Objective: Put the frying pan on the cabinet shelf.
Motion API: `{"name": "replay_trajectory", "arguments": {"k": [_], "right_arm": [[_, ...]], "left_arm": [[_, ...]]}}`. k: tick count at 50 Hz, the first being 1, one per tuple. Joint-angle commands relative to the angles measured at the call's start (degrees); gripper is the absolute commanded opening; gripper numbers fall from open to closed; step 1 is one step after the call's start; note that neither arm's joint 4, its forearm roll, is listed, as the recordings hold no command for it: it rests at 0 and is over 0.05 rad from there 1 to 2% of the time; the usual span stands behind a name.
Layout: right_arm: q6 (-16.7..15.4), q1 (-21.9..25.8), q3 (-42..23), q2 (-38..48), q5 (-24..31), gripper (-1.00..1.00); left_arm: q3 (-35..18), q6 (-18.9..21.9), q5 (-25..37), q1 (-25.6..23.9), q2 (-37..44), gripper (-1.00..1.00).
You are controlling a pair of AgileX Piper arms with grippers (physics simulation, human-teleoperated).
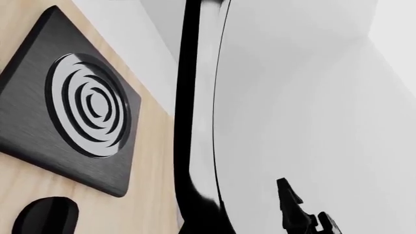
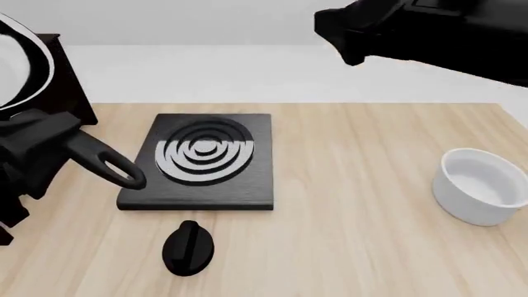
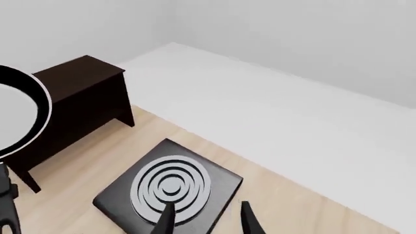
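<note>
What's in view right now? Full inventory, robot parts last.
frying pan: 1, black with pale glossy inside, lifted at the front view's left edge, handle loop over the table
cabinet: 1, dark brown, far-left of the table
square plate with silver rings: 1, black, table centre-left
knob: 1, black, on the table nearer than the plate
bowl: 1, white, table right
table: 1, light wood
left gripper: black, jaws shut on the pan handle
right gripper: black, raised, jaws open
</note>
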Motion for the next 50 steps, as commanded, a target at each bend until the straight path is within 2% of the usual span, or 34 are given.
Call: {"name": "replay_trajectory", "arguments": {"k": [1,5,6,7,8,10,11,12,14,17,21,23,27,30,32,33,34,36,42,45,48,50], "right_arm": [[2.5,-8.5,14.2,-20.0,1.0,1.00],[3.5,-12.1,14.5,-27.5,4.5,1.00],[2.7,-12.3,14.7,-27.3,6.3,1.00],[-0.3,-12.8,15.8,-27.1,8.4,1.00],[-1.8,-13.0,16.8,-27.8,8.7,1.00],[0.4,-12.9,18.5,-31.3,8.8,1.00],[2.0,-12.2,19.7,-31.5,9.5,1.00],[2.1,-12.0,20.2,-32.1,9.8,1.00],[2.3,-12.9,22.5,-35.2,10.0,1.00],[4.2,-14.0,23.8,-36.4,9.6,1.00],[4.8,-15.1,24.5,-37.3,9.1,1.00],[5.3,-15.7,24.6,-37.9,8.8,1.00],[5.9,-17.6,25.1,-39.0,8.5,1.00],[4.5,-18.3,25.9,-38.7,8.0,1.00],[4.7,-18.1,26.2,-38.8,7.9,1.00],[5.1,-17.9,26.3,-38.5,7.8,1.00],[5.0,-17.9,26.4,-38.3,7.7,1.00],[4.8,-17.9,26.3,-38.1,7.5,1.00],[4.1,-18.5,25.1,-37.2,8.3,1.00],[3.9,-18.2,24.8,-36.9,8.5,1.00],[4.0,-18.0,24.7,-36.6,8.6,1.00],[4.1,-18.0,24.7,-36.3,8.6,1.00]], "left_arm": [[1.0,0.4,-3.0,-0.3,0.5,-1.00],[1.3,0.2,-4.0,-0.2,1.1,-1.00],[1.3,0.0,-4.1,-0.1,1.3,-1.00],[1.3,-0.3,-4.6,-0.2,1.6,-1.00],[1.1,-0.4,-4.6,-0.2,1.7,-1.00],[0.6,-0.4,-4.7,0.0,1.9,-1.00],[-1.0,1.2,-4.1,0.7,1.8,-1.00],[-1.1,1.0,-4.3,0.7,1.8,-1.00],[0.2,-2.0,-6.7,0.2,1.9,-1.00],[0.4,-1.7,-8.4,0.6,3.7,-1.00],[2.5,-4.8,-14.1,1.0,6.6,-1.00],[1.7,-4.4,-15.5,2.0,8.4,-1.00],[1.8,-7.3,-20.3,4.5,12.0,-1.00],[-0.6,-7.3,-21.4,6.4,14.7,-1.00],[-0.6,-9.4,-22.5,6.8,16.5,-1.00],[-3.9,-7.2,-21.6,8.5,17.4,-1.00],[-4.7,-7.1,-21.6,8.6,17.8,-1.00],[-4.8,-10.1,-24.2,9.0,20.1,-1.00],[-7.0,-13.9,-29.8,10.3,25.8,-1.00],[-8.3,-14.8,-30.8,10.7,27.9,-1.00],[-11.0,-14.0,-30.2,12.3,30.1,-1.00],[-11.6,-15.1,-31.1,12.9,31.3,-1.00]]}}
